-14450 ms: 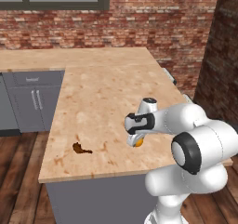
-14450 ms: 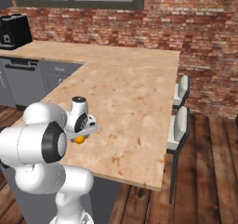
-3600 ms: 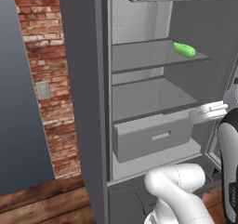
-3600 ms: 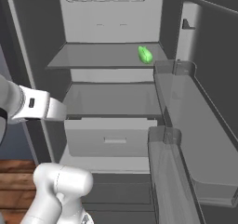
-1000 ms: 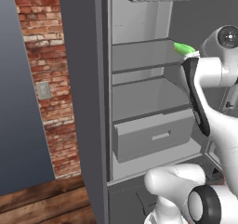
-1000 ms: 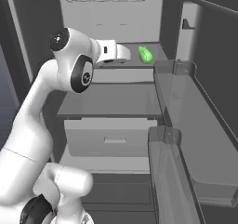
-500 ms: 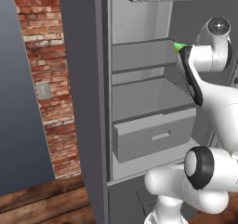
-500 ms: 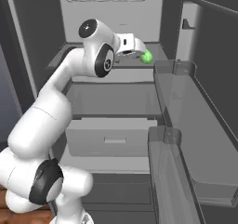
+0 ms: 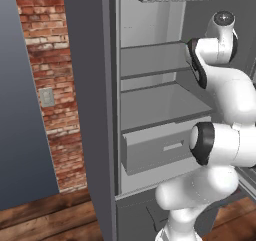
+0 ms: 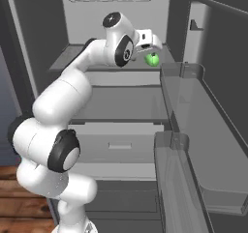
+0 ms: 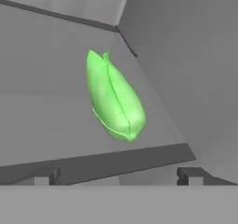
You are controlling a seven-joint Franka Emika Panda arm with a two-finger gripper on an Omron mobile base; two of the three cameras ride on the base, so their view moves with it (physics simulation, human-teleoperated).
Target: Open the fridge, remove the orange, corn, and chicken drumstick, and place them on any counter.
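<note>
My gripper [image 10: 154, 50] stands spread wide and grasps nothing; in the hand view its two dark fingertips [image 11: 190, 175] rise well apart at the bottom, and nothing lies between them. I take the fridge [image 10: 29, 43] as my landmark; its door [image 10: 213, 96] hangs open on the right side of the right base view, with clear bins [image 10: 184, 111] on its inner face. The corn [image 10: 152, 60] lies on the fridge's upper shelf [image 10: 72, 58], toward the right end of that shelf and near the fridge's inner right wall; in the hand view the corn [image 11: 114, 97] shows as a bright green husk, pointed at one end, resting on the pale shelf just beyond my fingertips; I am not touching it. My hand reaches into the fridge at the height of that upper shelf, just above and beside the corn. Below that shelf sits a second shelf [image 9: 160, 107], and below that the fridge's drawer [image 9: 160, 147], which is closed. To the left of the fridge, in the left base view, stands a brick wall [image 9: 50, 85].
</note>
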